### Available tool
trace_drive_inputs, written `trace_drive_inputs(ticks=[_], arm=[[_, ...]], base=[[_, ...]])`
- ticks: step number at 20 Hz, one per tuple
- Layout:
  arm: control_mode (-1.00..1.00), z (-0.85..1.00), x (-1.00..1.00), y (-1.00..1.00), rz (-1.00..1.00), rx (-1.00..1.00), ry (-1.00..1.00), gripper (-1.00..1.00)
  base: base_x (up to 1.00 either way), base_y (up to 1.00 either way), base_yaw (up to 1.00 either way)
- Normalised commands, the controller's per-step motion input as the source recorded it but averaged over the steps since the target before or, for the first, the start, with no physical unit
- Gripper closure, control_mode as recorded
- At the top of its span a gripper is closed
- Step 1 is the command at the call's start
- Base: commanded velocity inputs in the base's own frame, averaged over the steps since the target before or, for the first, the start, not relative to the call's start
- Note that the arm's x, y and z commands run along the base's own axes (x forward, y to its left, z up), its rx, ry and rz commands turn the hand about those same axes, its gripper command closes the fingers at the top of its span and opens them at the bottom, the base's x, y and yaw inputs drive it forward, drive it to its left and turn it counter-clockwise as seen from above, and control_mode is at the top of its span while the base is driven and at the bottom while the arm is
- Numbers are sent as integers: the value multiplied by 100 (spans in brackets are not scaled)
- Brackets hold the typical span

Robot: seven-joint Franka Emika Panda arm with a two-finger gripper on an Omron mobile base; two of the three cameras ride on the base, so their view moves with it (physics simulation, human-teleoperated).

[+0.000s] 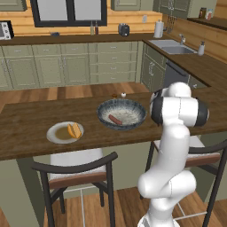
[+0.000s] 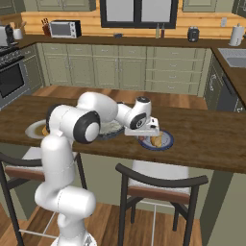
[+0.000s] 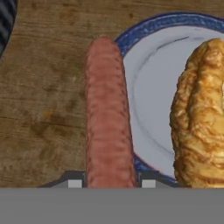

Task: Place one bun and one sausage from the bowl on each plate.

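Sausage point(image 3: 108, 113) clamped between jaws, over blue-rimmed plate's point(image 3: 151, 87) edge, beside bun point(image 3: 199, 118).

— What's cut off in the hand view?
— The bun point(image 3: 201, 116) by the right edge; the blue-rimmed plate point(image 3: 151, 100) too.
— And the sausage point(image 3: 107, 113)?
— Its lower end is hidden at the bottom.

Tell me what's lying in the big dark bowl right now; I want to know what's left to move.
One sausage lies on the pale inside of the bowl in the left base view. No bun shows there. In the right base view the arm covers most of the bowl, so that view adds nothing.
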Motion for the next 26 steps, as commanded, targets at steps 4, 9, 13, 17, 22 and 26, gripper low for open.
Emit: trace_drive_inputs(ticks=[4, 9, 13, 17, 22, 26], arm=[[-100, -22, 28, -21, 0, 0, 0, 100], [-100, -22, 24, -13, 0, 0, 0, 100], [-100, -4, 13, -12, 0, 0, 0, 100], [-100, 0, 0, 0, 0, 0, 0, 100], [-100, 0, 0, 0, 0, 0, 0, -100], [-100, 0, 0, 0, 0, 0, 0, -100]], base=[[0, 0, 0], [0, 0, 0], [0, 0, 0], [0, 0, 0], [0, 0, 0], [0, 0, 0]])
